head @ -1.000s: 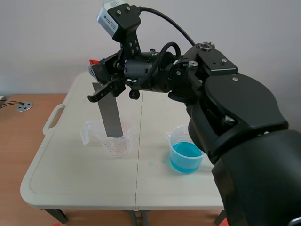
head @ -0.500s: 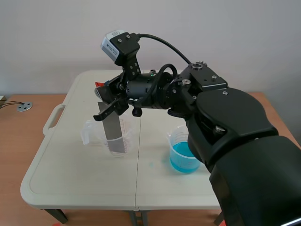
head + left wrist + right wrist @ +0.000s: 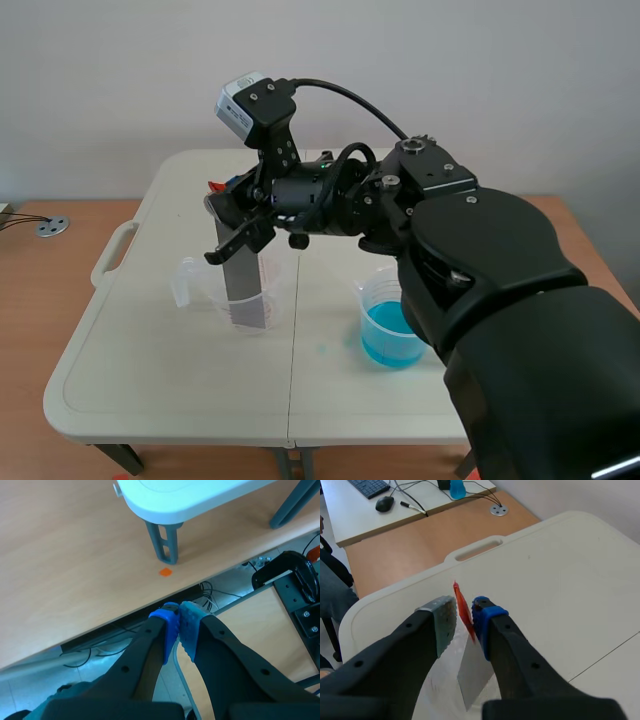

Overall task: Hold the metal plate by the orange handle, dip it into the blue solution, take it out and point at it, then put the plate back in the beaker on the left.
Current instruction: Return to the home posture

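Making out red graduation marks on the left beaker, too small for reading. Counting two clear plastic beakers on the white folding table: placing the left beaker at 9 o'clock of the beaker of blue solution, well apart from it, with the table's middle seam running between them.

Counting one metal plate, standing nearly upright, lower end inside the left beaker, upper end rising above the rim; not telling whether it is touching the beaker's bottom.

Letting go of the orange handle at the plate's upper end with the right gripper, fingers narrow, grey-green pad on one side and blue pad on the other, the plate standing under them. Reaching in from 3 o'clock with the right arm, past the seam and over the left beaker.

Finding the left gripper off the table, closed on nothing, its two blue pads pressed together, hanging by the edge of the wooden desk top. Counting ahead of it one table leg and one orange tape square.

Spotting, beyond the table past the right gripper, one keyboard and one mouse on a desk.
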You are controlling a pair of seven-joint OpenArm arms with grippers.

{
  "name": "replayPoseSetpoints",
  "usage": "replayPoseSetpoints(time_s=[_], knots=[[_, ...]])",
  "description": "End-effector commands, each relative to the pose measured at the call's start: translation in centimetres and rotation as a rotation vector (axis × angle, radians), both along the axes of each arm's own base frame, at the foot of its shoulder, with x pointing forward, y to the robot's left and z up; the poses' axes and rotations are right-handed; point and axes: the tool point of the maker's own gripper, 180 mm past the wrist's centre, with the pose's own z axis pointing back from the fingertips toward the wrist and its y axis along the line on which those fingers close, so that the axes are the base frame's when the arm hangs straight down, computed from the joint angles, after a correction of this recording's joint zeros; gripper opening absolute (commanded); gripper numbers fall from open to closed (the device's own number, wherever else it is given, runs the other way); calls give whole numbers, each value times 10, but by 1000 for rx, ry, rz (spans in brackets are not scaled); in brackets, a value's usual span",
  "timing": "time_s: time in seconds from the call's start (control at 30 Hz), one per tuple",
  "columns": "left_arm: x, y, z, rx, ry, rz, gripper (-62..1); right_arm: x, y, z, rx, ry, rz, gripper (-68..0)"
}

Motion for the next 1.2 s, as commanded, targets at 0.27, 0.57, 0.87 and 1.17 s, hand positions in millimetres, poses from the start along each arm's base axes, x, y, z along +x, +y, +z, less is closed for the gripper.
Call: replayPoseSetpoints(time_s=[0.27, 0.57, 0.87, 1.17], knots=[[1, -6, 1, 17, -6, -48, -165, 11, 7, 16, 33, -30, -37, -80], [6, -4, -1, 27, -4, -45, 14, 28, -12, 14, 37, -19, -152, -11], [19, -6, 4, 10, -46, -41, 14, 30, -39, 43, 76, -45, -181, -11], [96, -32, 53, -11, -292, -106, 14, 4, -100, 64, 47, -137, -276, -12]])
